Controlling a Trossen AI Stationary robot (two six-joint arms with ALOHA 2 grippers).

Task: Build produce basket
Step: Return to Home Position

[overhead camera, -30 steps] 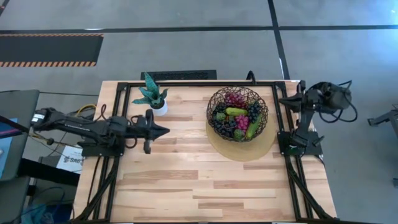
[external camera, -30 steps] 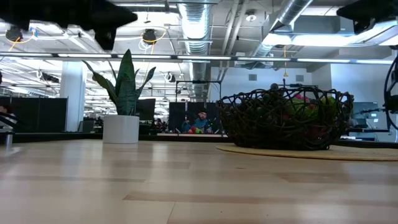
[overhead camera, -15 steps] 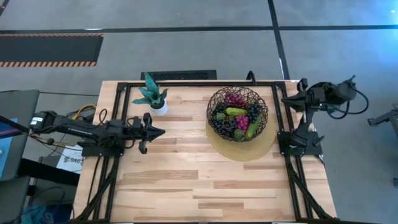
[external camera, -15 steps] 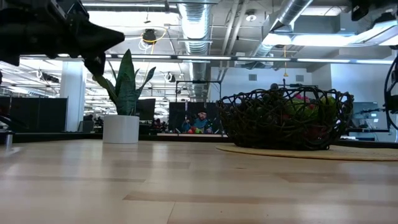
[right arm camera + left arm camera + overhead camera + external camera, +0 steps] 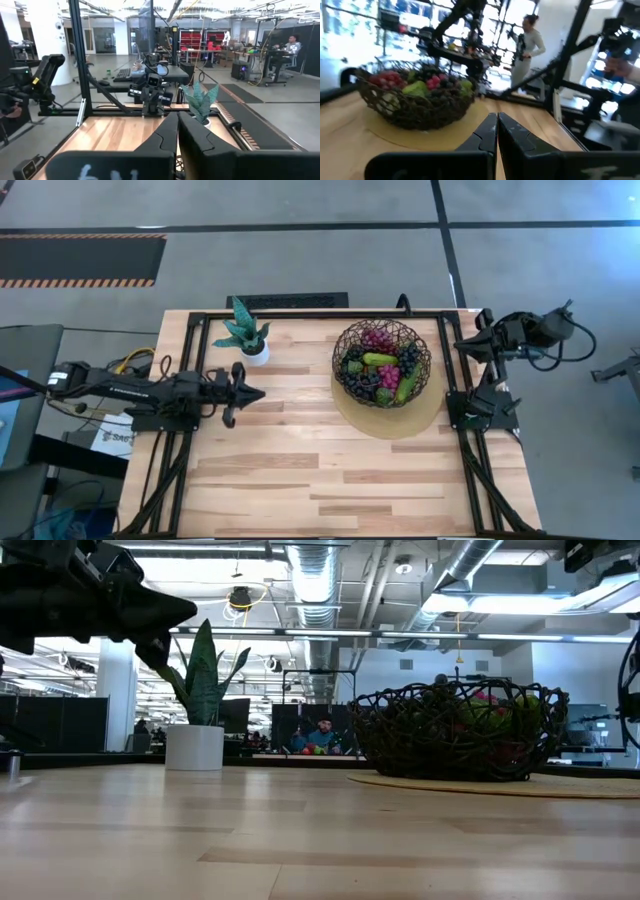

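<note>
Judging by the full wire basket (image 5: 382, 362) on its tan placemat (image 5: 425, 420), only parking remains. Left gripper (image 5: 258, 392) and right gripper (image 5: 460, 344), both pressed together and empty, sit at opposite table (image 5: 300, 480) edges; next, fold clear.

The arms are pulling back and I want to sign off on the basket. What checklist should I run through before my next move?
1. Produce in the wire basket: ok; the grapes and cucumbers sit inside, and none lies outside it.
2. The basket on the round placemat: ok.
3. The left gripper: ok; shut, empty, over the left part of the table, apart from the basket.
4. The right gripper: ok; shut, empty, at the table's right edge.
5. The potted plant: ok; upright, apart from the left gripper.
6. Whether the left arm is fully home: cannot tell.
</note>
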